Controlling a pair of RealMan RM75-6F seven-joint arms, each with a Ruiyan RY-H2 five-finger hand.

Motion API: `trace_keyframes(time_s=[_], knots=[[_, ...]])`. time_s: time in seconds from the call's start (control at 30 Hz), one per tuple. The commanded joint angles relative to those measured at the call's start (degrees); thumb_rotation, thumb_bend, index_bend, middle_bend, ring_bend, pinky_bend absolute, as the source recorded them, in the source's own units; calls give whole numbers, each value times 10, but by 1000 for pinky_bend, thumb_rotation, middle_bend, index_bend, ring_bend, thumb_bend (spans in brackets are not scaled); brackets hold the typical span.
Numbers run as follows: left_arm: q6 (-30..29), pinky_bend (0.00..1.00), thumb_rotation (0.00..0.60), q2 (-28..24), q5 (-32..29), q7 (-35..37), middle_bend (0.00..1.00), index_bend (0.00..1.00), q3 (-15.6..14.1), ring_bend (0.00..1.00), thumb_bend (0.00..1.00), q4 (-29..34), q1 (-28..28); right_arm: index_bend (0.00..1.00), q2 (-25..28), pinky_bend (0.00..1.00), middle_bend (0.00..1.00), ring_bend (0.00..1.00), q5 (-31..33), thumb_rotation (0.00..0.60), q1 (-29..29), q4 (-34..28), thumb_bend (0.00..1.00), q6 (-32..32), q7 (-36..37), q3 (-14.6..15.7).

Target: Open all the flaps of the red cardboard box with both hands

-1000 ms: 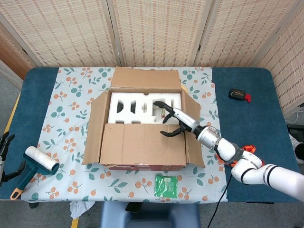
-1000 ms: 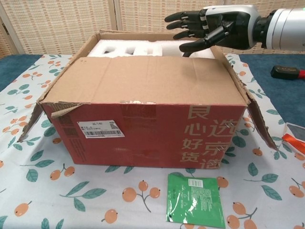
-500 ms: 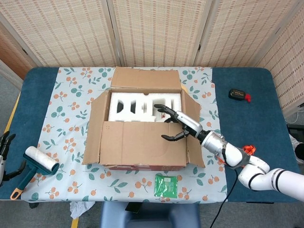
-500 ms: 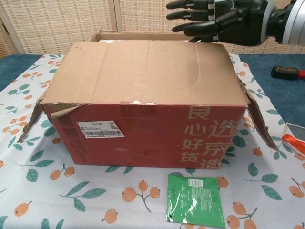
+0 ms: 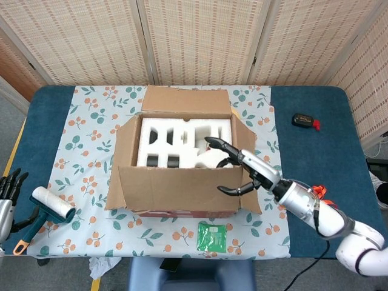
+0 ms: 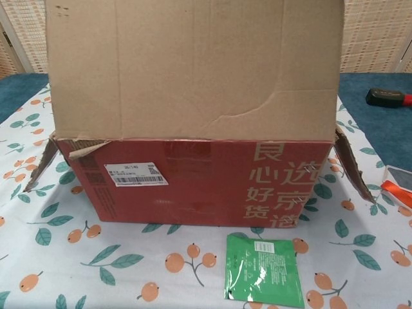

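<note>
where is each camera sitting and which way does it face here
Head view: high above the near edge, looking steeply down on the table and into the red cardboard box with its white foam insert. It shows the right hand at the front flap and the left hand at the far left edge.
Chest view: low, facing forward at the box's red front; the raised front flap fills the upper frame, and no hand shows.
Shared: box, front flap, green packet, black device.
</note>
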State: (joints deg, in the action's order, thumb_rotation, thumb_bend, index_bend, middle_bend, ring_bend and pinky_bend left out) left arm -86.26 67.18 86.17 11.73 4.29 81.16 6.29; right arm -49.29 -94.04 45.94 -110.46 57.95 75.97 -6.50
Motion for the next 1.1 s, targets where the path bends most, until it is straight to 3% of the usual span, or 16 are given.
trace_keyframes(time_s=[0.03, 0.23, 0.37, 0.57, 0.73, 0.87, 1.0, 1.1], knots=[[2, 0, 600, 2, 9, -14, 0, 0, -7, 0, 418, 7, 2, 0, 85, 344, 0, 0, -44, 600, -44, -105, 368, 30, -22, 29], [-8, 0, 600, 6, 29, -43, 0, 0, -15, 0, 418, 22, 3, 0, 134, 345, 0, 0, -130, 600, -114, -168, 368, 69, -72, 92], [-9, 0, 600, 8, 40, -60, 0, 0, -20, 0, 418, 29, 5, 0, 114, 345, 0, 0, -175, 600, -157, -157, 367, 73, -103, 142], [-13, 0, 600, 8, 55, -71, 0, 0, -27, 0, 419, 36, 6, 0, 87, 339, 0, 0, -220, 600, -210, -119, 367, 145, -156, 169], [-8, 0, 600, 5, 53, -76, 0, 0, -28, 0, 418, 39, 7, 0, 66, 238, 0, 0, -171, 600, -246, -73, 367, 182, -296, 142], [-1, 0, 600, 2, 48, -88, 0, 0, -30, 0, 418, 46, 8, 0, -1, 86, 0, 0, -101, 600, -282, -3, 368, 222, -462, 97], [3, 0, 600, -1, 41, -94, 0, 0, -30, 0, 418, 53, 8, 0, -50, 0, 0, 0, -11, 600, -321, 84, 367, 223, -679, 77], [5, 0, 600, -2, 41, -101, 0, 0, -31, 0, 418, 56, 8, 0, -131, 0, 0, 0, 52, 600, -361, 156, 367, 284, -834, 46]])
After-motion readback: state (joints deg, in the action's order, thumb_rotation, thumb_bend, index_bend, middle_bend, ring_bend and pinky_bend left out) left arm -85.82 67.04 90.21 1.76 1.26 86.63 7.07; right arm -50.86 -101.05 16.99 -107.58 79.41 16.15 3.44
